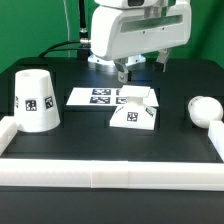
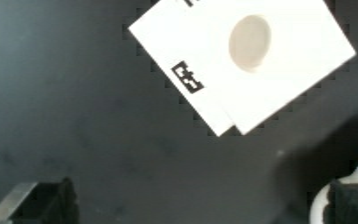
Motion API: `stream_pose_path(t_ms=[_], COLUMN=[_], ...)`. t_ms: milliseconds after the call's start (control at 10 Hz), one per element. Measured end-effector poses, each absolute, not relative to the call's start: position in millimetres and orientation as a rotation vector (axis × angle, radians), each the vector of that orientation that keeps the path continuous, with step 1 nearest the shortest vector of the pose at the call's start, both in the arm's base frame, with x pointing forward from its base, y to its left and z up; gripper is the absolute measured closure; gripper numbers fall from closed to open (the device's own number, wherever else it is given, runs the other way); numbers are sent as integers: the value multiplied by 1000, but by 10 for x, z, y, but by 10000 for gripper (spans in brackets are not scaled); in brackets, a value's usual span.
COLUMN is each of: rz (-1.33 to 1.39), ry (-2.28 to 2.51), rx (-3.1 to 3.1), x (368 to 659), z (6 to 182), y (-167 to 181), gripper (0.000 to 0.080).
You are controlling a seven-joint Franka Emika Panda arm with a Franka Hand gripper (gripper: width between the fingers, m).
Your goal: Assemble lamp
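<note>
Lamp assembly, approach to the base. The tall, waisted square base (image 1: 134,110) lies on the black surface (image 1: 90,130), just beside the marker board (image 1: 98,96). The shade (image 1: 35,98) stands mouth down at the exterior view's left and the bulb (image 1: 205,108) rests at the exterior view's right, both apart from the base. My chief worry is alignment. In the wrist view the base (image 2: 247,55) sits skewed to the finger line and off to one side of the gap. A straight descent would, I judge, miss it or catch a corner and spin it, perhaps onto the marker board. Being tall, the base at least lets the fingertips grip clear of the surface. The claw (image 1: 140,68) hangs above the base, its fingers (image 2: 34,200) spread wide, holding and touching nothing.
</note>
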State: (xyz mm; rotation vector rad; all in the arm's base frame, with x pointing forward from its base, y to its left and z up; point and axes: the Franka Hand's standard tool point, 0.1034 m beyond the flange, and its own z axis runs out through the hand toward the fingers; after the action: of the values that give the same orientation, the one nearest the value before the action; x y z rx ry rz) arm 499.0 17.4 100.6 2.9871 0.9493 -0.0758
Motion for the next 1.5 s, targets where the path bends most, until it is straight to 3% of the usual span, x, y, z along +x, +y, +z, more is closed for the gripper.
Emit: stream_pose_path(t_ms=[300, 1100, 1500], rz=[-92, -108, -99], ry=[480, -355, -388], rx=[3103, 3135, 3144], x=[4638, 4606, 4579], z=[802, 739, 595], y=[63, 123, 65], gripper=[100, 100, 100])
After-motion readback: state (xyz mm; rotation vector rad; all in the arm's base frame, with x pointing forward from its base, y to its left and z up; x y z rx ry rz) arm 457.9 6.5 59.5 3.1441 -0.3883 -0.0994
